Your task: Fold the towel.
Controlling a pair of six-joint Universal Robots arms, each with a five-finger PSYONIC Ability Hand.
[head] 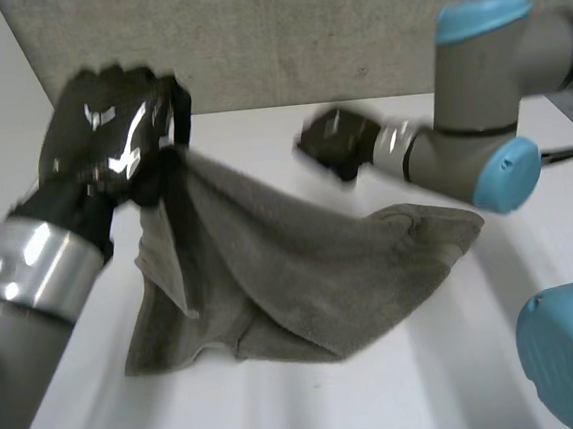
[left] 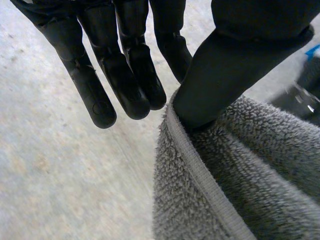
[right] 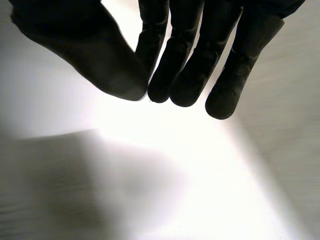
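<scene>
Head view: the left hand (head: 108, 130) is raised at left with the grey towel (head: 302, 273) hanging from it, the cloth's long axis slanting down and rightward onto the white table (head: 284, 415). Its wrist view shows three straight fingers (left: 125, 75) clear of the cloth and the hem (left: 195, 165) pinched between the thumb (left: 220, 75) and index finger; what lies under the thumb is hidden. Farther right, the blurred right hand (head: 338, 140) hovers beyond the towel, apart from it yet nearer its free end, fingers (right: 185, 65) relaxed and empty.
</scene>
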